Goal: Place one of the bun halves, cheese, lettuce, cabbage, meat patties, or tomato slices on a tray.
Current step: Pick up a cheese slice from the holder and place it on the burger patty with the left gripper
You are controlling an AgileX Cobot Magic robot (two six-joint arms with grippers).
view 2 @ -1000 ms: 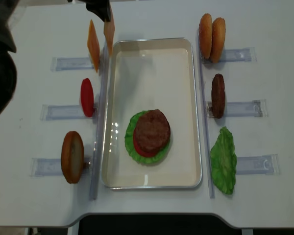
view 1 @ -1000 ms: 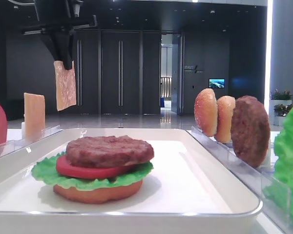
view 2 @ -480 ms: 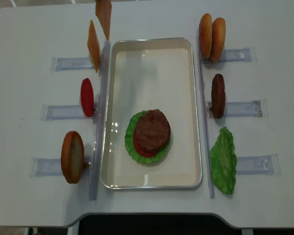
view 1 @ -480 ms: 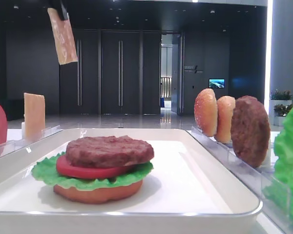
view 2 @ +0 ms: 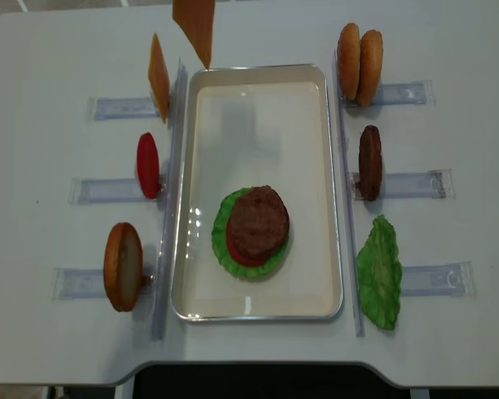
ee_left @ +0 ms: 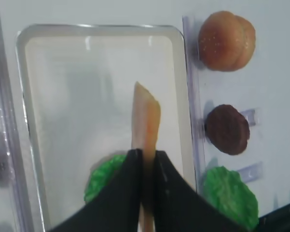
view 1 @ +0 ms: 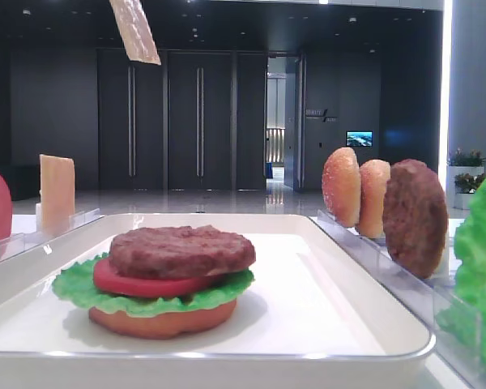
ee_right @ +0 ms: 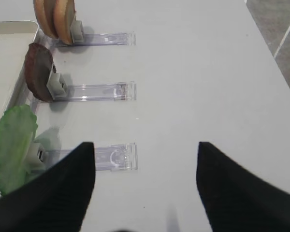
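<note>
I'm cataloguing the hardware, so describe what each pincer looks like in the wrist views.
The left pincer has two smooth, matte black fingers that narrow toward their tips. The right pincer has two broad black fingers with a fine ribbed texture and blunt, squared ends. No cables or markings show in these views.

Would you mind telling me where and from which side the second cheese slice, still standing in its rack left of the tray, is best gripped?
Grip the second cheese slice by its free top edge, coming straight down from above. It stands upright on edge in the clear rack, so both flat faces are exposed for a thin pinch. Its lower edge sits in the slot, and the tray rim lies close beside it.
</note>
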